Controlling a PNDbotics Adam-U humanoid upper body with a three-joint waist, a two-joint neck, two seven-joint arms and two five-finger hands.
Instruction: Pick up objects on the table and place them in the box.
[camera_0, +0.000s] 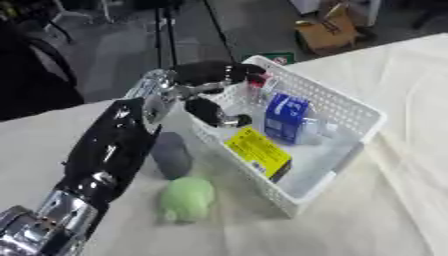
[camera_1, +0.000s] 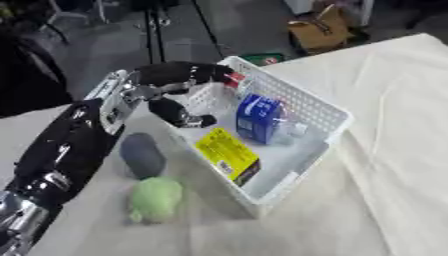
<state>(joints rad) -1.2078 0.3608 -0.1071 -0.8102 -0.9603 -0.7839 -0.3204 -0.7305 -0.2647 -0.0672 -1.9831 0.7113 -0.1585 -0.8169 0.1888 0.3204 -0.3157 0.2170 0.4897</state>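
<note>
Left eye view: the left hand (camera_0: 210, 85) reaches over the far-left corner of the white basket (camera_0: 350, 107), fingers open near a small red-topped item (camera_0: 256, 82). Inside the basket lie a blue box (camera_0: 285, 117) and a yellow packet (camera_0: 258, 150).

Right eye view: just left of the basket, a grey object (camera_1: 142, 155) and a green object (camera_1: 155, 199) rest on the table (camera_1: 385, 150).

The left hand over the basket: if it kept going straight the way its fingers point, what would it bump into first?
Probably the small red-capped item right at the fingertips of the left hand, inside the white basket; depth is hard to judge.
</note>
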